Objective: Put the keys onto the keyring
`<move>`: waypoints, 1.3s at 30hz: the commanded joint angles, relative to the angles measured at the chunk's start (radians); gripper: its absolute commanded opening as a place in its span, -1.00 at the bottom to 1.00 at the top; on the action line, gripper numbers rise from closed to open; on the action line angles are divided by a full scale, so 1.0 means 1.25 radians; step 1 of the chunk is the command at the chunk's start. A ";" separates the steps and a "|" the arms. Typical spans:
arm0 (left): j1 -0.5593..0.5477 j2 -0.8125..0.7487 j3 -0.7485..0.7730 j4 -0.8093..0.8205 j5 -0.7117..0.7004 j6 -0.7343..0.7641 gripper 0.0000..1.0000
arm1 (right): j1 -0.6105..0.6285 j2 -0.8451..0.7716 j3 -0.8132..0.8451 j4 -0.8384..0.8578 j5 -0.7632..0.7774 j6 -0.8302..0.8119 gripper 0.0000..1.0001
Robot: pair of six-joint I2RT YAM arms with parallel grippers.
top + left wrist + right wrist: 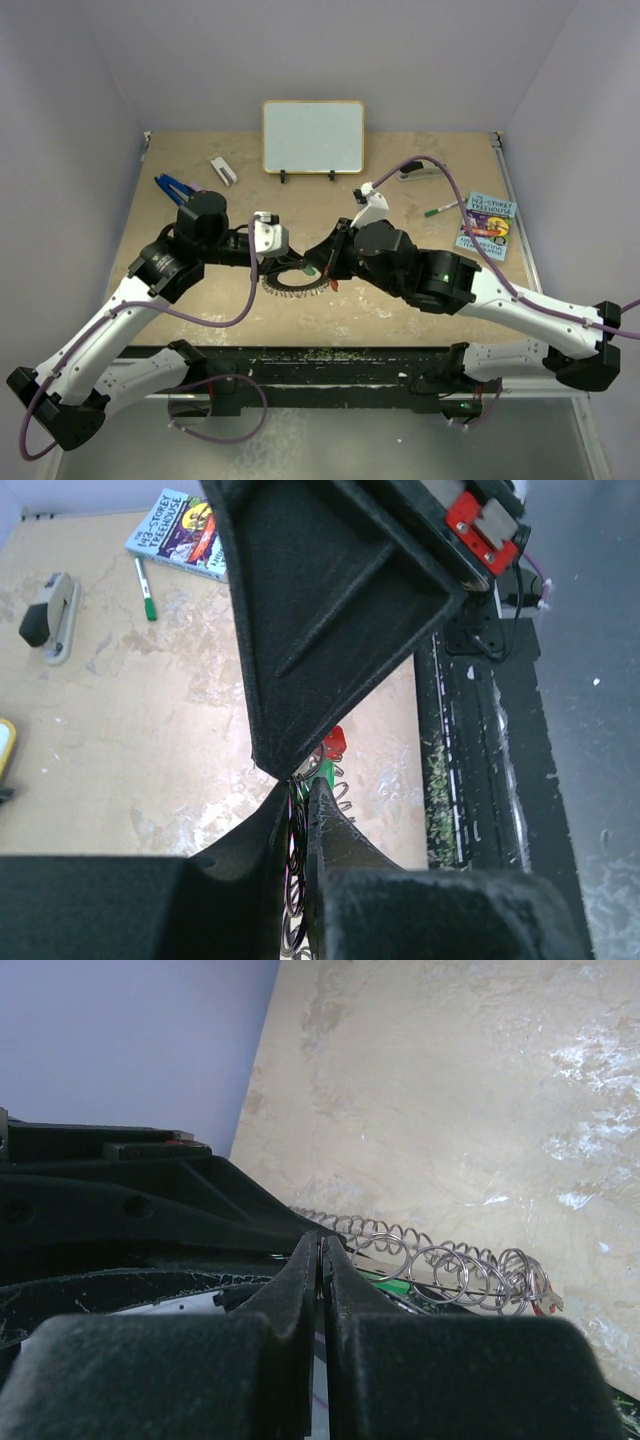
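Two robot arms reached in from the near edge of the table (300, 200) and met over its middle, elbows bent outward and wrists angled down toward each other. The left fingers (297, 262) were almost together, with a thin strip showing between them; whether that strip was the ring's rim could not be told. The right fingers (326, 268) were pressed fully together, tip to tip with the left pair.

One keyring (290, 290) was held up above the table just below both sets of fingertips, its fringe of small wire loops curving out beneath them. There were two keys. The red key (333, 742) sat just beside the right fingers' tip, and the green key (322, 772) lay between the two sets of tips, against the ring's loops.

Farther back stood one whiteboard (312, 136), with one book (487, 225) and one pen (440, 209) to the right.
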 commanded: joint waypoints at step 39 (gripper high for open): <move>-0.008 0.025 0.027 0.023 -0.002 -0.135 0.12 | -0.124 -0.113 -0.168 0.146 -0.007 0.175 -1.00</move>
